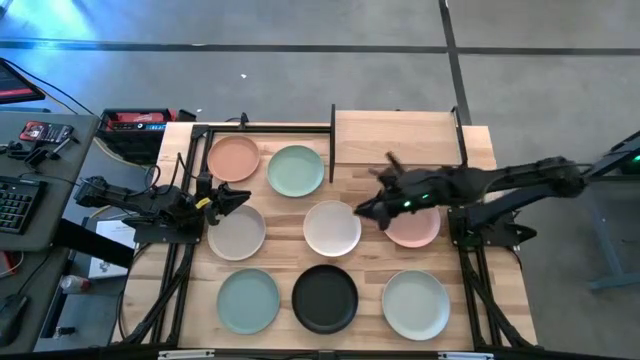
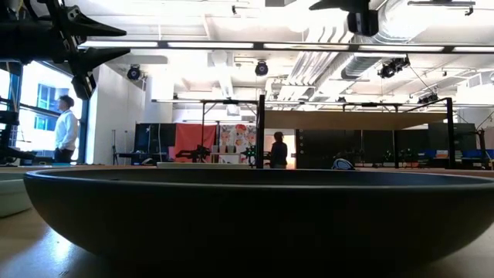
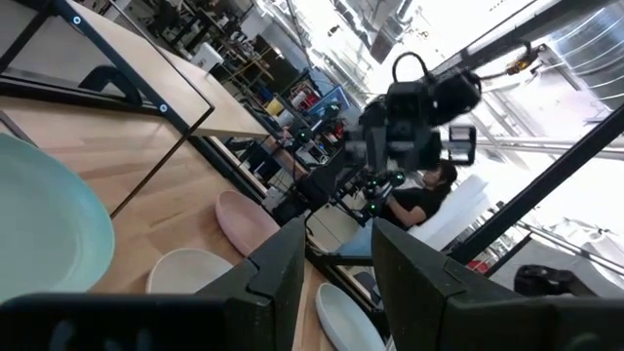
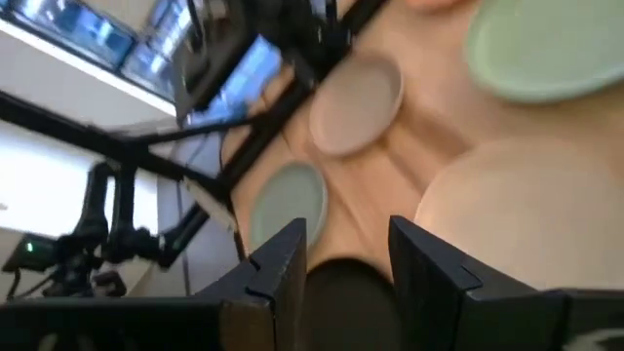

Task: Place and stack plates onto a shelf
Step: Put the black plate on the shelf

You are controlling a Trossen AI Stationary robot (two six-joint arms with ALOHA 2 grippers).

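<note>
My right gripper: (image 1: 368, 209) jaws apart and holding nothing, hanging over the table between the cream plate (image 1: 332, 228) and the pink plate (image 1: 413, 226) that my forearm partly covers.
What lies ahead of it: the cream plate's rim is just beside my fingertips, toward the table's middle; my right wrist view shows that pale plate (image 4: 526, 229) off to the right, beside my right finger.
Axis: the plates are round, so no long axis to line up with; I judge only the rim edge matters for a pinch.
Which arm is nearer: my right one, clearly, for the cream and pink plates; I judge the next move is a short reach down to a rim.
My left gripper: (image 1: 238, 199) also open and empty, waiting at the table's left side, just over the far rim of the beige plate (image 1: 237, 232).
The shelf: (image 1: 400, 138) light board at the table's far edge, bare on top, on beyond my right gripper.
Other plates: salmon one (image 1: 233, 158) and mint one (image 1: 296, 170) at the back left; a mint (image 1: 248, 300), the black plate (image 1: 325, 297) and a pale green (image 1: 415, 305) along the near row, all lying flat, apart from each other.
Surface: butcher-block tabletop (image 1: 280, 215), level.
Room: open workshop floor; a person (image 2: 66, 130) stands far off in the low view.
</note>
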